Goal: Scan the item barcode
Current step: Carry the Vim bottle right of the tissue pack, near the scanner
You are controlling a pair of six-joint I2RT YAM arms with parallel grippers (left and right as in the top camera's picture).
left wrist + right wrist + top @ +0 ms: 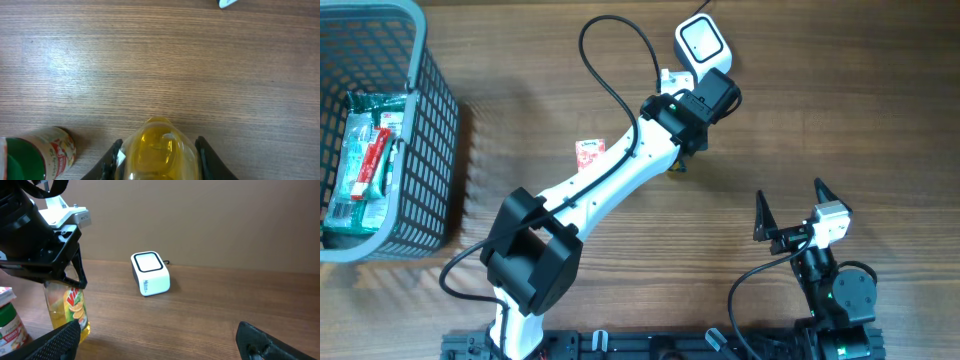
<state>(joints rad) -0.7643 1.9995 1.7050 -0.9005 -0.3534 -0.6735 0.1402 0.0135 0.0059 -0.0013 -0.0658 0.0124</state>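
Left gripper (pixel 159 159) pinching a clear bottle (pixel 69 309) of yellow liquid; fingers (pixel 206 159) clamp its sides from above, jaws only part-way apart. Bottle upright near the middle of the table (pixel 840 110), under the left wrist. Its label shows yellow, green and red. Base looks to sit on the wood, though the right wrist view cuts off too low to be sure. White scanner (pixel 703 42) lies beyond it toward the far edge, apart from the bottle, dark-framed window facing up. Can (pixel 42 154) with green lid and red-and-white label stands just beside the bottle. Small red packet (pixel 590 150) lies on top of the can next to the left arm. Right gripper (pixel 790 192) near the front edge on the right side, fingers spread wide, holding nothing. Grey mesh basket (pixel 428 130) at the left edge holds green-and-red packaged goods (pixel 365 150).
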